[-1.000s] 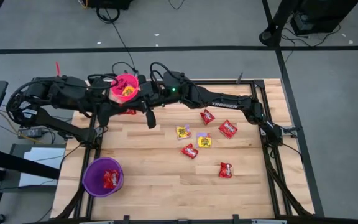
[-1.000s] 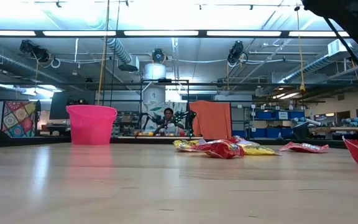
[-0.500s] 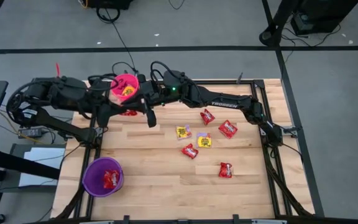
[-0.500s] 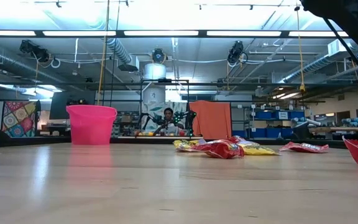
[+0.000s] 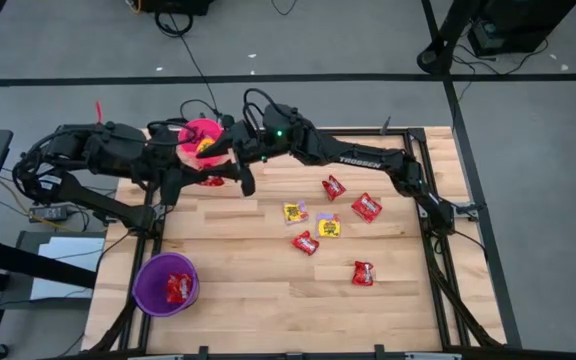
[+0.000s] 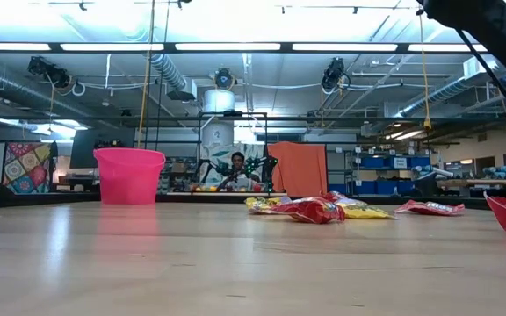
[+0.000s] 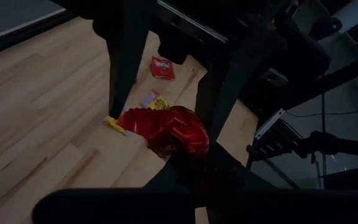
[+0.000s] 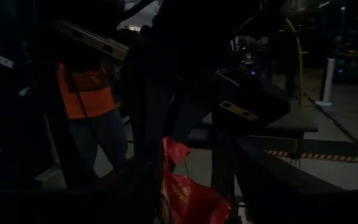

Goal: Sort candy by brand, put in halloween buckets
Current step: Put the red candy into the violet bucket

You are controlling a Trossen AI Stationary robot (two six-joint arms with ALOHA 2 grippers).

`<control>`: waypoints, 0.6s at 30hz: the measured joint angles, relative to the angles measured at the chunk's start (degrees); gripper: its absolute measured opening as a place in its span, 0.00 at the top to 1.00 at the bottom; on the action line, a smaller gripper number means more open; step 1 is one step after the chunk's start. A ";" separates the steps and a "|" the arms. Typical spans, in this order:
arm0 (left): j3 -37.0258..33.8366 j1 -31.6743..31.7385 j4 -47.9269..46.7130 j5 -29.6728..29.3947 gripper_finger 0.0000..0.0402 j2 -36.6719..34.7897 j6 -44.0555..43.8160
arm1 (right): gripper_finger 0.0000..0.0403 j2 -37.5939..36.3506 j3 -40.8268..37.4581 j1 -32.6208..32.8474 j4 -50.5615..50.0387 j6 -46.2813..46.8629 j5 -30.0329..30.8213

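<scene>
Beside the pink bucket [image 5: 202, 139], at the table's far left, my left gripper [image 5: 213, 177] is shut on a shiny red candy packet [image 7: 166, 129]. My right gripper [image 5: 241, 170] meets it there. In the left wrist view its two dark fingers [image 7: 122, 68] are closed on that packet. The pink bucket holds a yellow candy [image 5: 206, 147]. Red packets lie in the purple bucket [image 5: 166, 283] at the near left. Red candy [image 5: 366, 207] and yellow candy [image 5: 295, 212] lie flat on the wood at mid-table. My left gripper pinches the red packet by its nearer end [image 7: 180, 148] between its two fingers, which come from the table's left. The fingers are dark, and they hide how far back the packet reaches. The rest of the crumpled packet sticks out ahead of them, over the wood.
Several more packets lie spread over the table's middle and right, the nearest-front one red [image 5: 363, 272]. The table frame's rails run along both sides [image 5: 438, 250]. A person [image 6: 236, 168] sits far back in the room.
My right arm has shifted a little toward the far edge and the pink bucket, its wrist now closer over my left gripper. The red packet stays at my left gripper beside the bucket.
</scene>
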 joint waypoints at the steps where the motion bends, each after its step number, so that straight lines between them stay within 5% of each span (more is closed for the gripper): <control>1: 0.10 0.02 0.10 0.25 0.97 0.09 0.37 | 0.49 -0.02 0.00 -0.64 -0.22 -0.49 -1.48; 7: 0.60 -0.07 -4.33 1.53 0.98 -0.33 1.37 | 0.49 -3.85 0.00 -5.65 0.03 4.78 -12.89; 18: 0.24 -2.94 -21.67 4.52 0.98 0.08 -9.04 | 0.49 -8.41 -0.20 -12.17 -2.73 7.29 -17.46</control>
